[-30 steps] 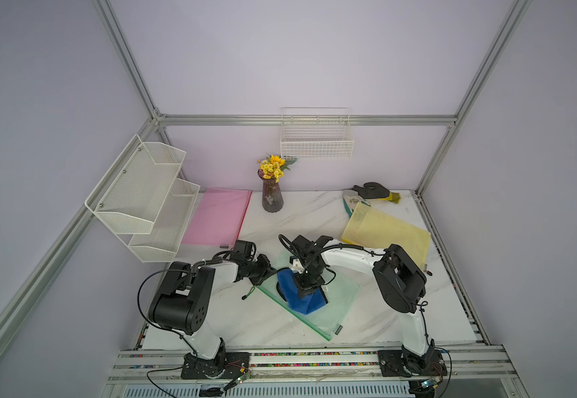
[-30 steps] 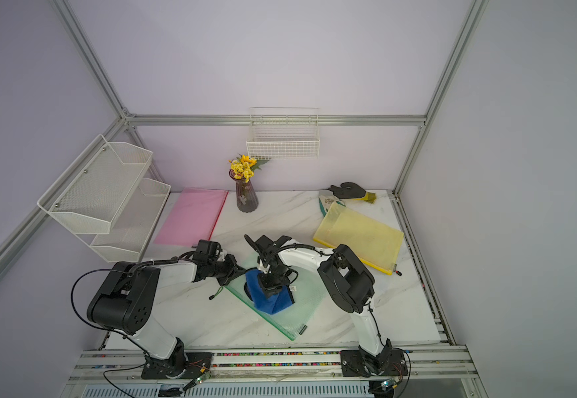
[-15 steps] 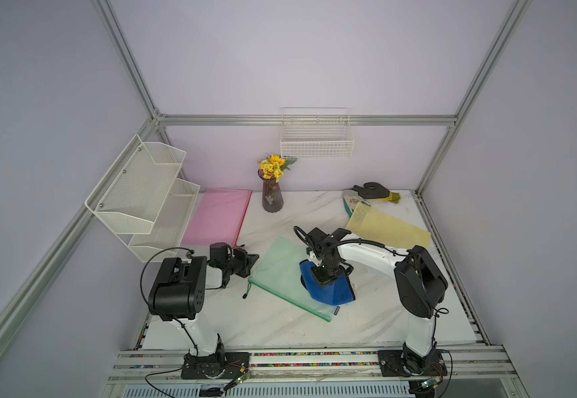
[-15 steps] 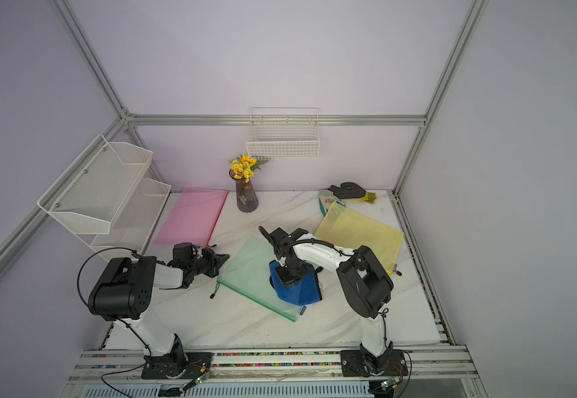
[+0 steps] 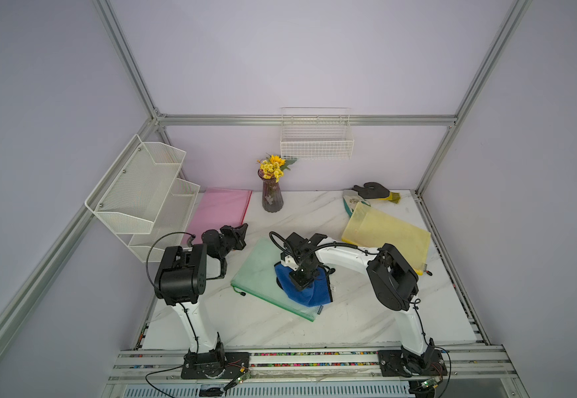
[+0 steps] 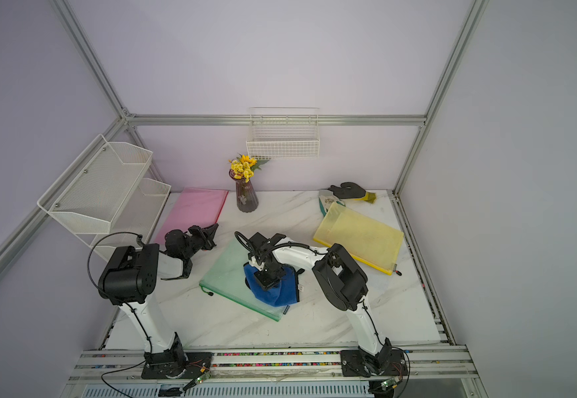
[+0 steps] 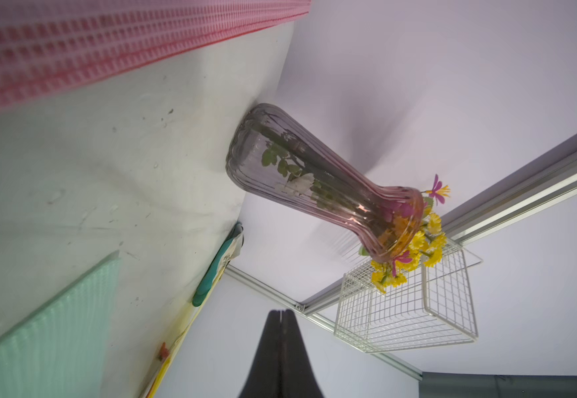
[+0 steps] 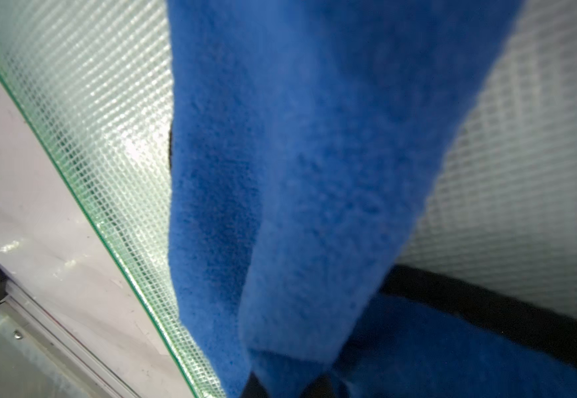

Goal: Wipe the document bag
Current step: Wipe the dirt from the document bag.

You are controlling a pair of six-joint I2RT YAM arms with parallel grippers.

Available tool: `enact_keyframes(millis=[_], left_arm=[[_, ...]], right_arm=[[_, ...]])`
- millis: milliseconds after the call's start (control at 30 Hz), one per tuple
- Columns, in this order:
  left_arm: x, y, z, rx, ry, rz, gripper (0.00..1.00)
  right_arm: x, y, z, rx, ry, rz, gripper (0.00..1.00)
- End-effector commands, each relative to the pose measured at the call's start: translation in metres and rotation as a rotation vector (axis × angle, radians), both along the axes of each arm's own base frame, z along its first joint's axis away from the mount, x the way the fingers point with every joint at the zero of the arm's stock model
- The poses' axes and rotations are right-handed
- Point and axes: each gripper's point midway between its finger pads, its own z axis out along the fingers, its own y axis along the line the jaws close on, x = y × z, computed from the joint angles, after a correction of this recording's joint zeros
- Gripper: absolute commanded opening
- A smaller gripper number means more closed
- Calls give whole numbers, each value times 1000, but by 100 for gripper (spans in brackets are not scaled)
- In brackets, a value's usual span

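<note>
Risk: the green document bag (image 5: 261, 267) could have slid on the table (image 5: 266, 327) under cloth drag, since nothing pinned it.
Right gripper (image 5: 301, 282): clamped on the blue cloth (image 5: 309, 297), pressed onto the bag directly beneath.
Left gripper (image 5: 241, 232): closed, empty, beside the bag's far corner.
Bag location: flat, mid-table.

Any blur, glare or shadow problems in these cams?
In both top views: sharp, even light, soft shadows on the table. Left wrist: vase crisp, pink bag blurred up close, left gripper a dark silhouette. Right wrist: blue cloth fills most of the frame, soft; a glare patch on the green bag.
</note>
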Motion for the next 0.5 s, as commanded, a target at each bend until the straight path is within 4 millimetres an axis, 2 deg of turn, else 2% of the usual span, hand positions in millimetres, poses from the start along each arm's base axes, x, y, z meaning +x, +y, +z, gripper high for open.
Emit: enact_keyframes(millis=[0, 100, 233, 367, 467], left_arm=[[14, 13, 52, -26, -164, 56, 0], [17, 10, 64, 20, -188, 25, 0], [11, -8, 72, 225, -183, -95, 0], [-23, -54, 50, 494, -99, -330, 0], [-49, -79, 27, 588, -52, -429, 0]], right_arm=[[4, -44, -2, -185, -85, -2, 0], [2, -37, 19, -104, -101, -10, 0], [-3, -7, 28, 26, -33, -8, 0], [-2, 23, 24, 128, 47, -40, 0], [-2, 34, 17, 160, 81, -54, 0]])
